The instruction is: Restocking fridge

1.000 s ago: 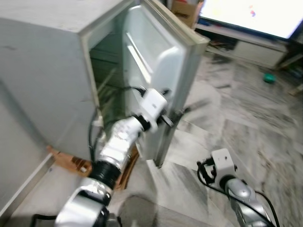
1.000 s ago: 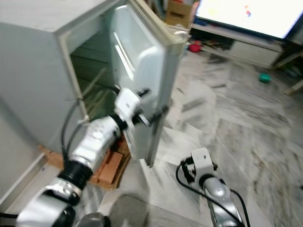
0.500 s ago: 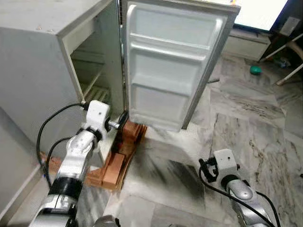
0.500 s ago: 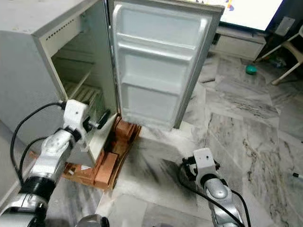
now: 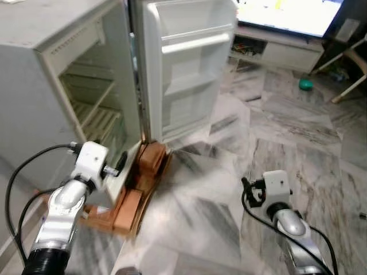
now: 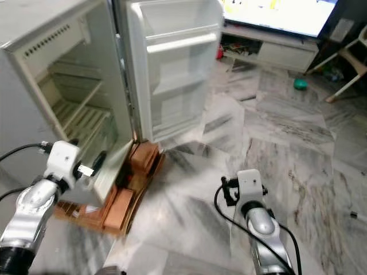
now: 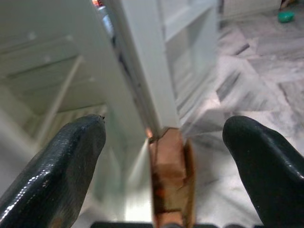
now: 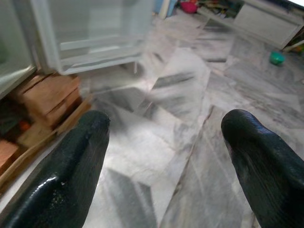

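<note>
A small grey-white fridge [image 5: 34,86] stands at the left with its door [image 5: 189,63] swung wide open. The door racks look bare, and wire shelves [image 5: 94,117] show inside the cabinet. My left gripper [image 5: 121,161] hangs low by the fridge's front lower corner, open with nothing between its fingers [image 7: 71,161]. In the left wrist view it faces the hinge edge and the bricks [image 7: 168,185]. My right gripper [image 5: 248,192] is low over the marble floor at the right. It is open and empty, with its fingers [image 8: 71,161] wide apart.
Red-brown bricks [image 5: 143,172] prop up the fridge at its front. A lit TV [image 5: 292,14] on a low white stand [image 5: 287,51] is at the back right. A green object [image 5: 305,84] and a chair leg [image 5: 350,86] are on the marble floor [image 5: 229,172].
The fridge door has swung from half open to wide open. My left gripper has come off the door edge and dropped back to the fridge's lower front corner. The camera has shifted.
</note>
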